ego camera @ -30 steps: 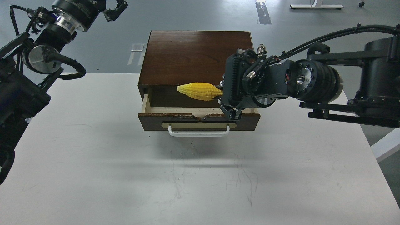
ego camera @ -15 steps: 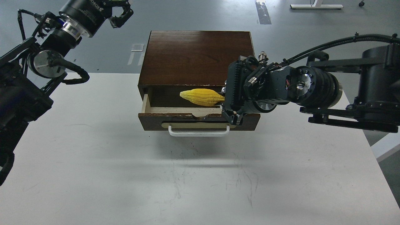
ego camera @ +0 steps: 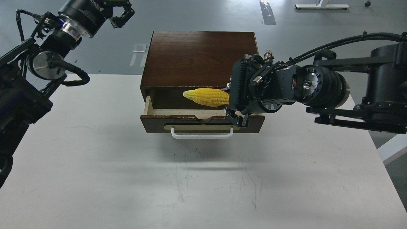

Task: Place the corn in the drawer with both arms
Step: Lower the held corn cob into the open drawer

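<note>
Drawer [ego camera: 202, 122] is pulled partway out of the dark wooden box [ego camera: 200, 57]: dark brown front, chipped and splintered along the top edge near the middle, white bar handle [ego camera: 202, 135] on a brass-coloured plate, pale cream floor inside.

Corn [ego camera: 206, 97] sits above the open drawer, lying roughly level, pointed end toward the drawer's left side, thick end toward its right. Bright yellow, tapered, bumpy rows, plastic sheen. It is in the air, not resting on the drawer floor as far as I can judge (shadowed cavity behind it, so the gap is hard to read).

Right gripper [ego camera: 229, 101] is at the drawer's right end, clamped on the thick end of the corn: one finger shows above the cob, the other hangs below it over the drawer front. Black ribbed housing, silver ring joints, looped black cable running back along the right arm [ego camera: 321, 89].

Left gripper [ego camera: 122, 14] is well away from the drawer, up past the box's back left corner over the grey floor. Its fingers curl apart with nothing between them. Left arm [ego camera: 47, 60]: black, polished silver discs.

Box and drawer stand on a matte white table [ego camera: 95, 178], scuffed with fine dark scratches in front of the drawer.
</note>
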You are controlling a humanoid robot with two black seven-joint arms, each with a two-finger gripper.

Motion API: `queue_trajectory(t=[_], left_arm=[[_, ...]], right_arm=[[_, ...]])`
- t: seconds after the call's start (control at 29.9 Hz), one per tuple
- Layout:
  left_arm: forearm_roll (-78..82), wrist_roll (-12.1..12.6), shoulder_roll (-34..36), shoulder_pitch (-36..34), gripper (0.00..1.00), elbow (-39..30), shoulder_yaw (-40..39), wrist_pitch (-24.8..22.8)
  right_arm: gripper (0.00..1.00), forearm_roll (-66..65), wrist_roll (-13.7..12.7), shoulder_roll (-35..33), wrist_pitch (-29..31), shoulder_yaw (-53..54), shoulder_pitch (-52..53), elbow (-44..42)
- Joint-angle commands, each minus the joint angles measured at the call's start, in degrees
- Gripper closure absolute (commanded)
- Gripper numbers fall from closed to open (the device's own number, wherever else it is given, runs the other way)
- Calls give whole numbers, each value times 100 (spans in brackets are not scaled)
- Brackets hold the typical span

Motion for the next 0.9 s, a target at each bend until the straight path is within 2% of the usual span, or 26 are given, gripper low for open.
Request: queue_trajectory(t=[0.0,0.4,0.87], left_arm=[[0,0,-15,-8,2,-3,0,0],[0,-9,-15,-8,2,-3,0,0],[0,8,-7,-17,2,-3,0,0]], right_arm=[[56,2,0,-1,-1,8,-25,-9],[48,37,8,-10,-1,69,-52,-18],[27,248,8,-27,-1,227,-52,-35]])
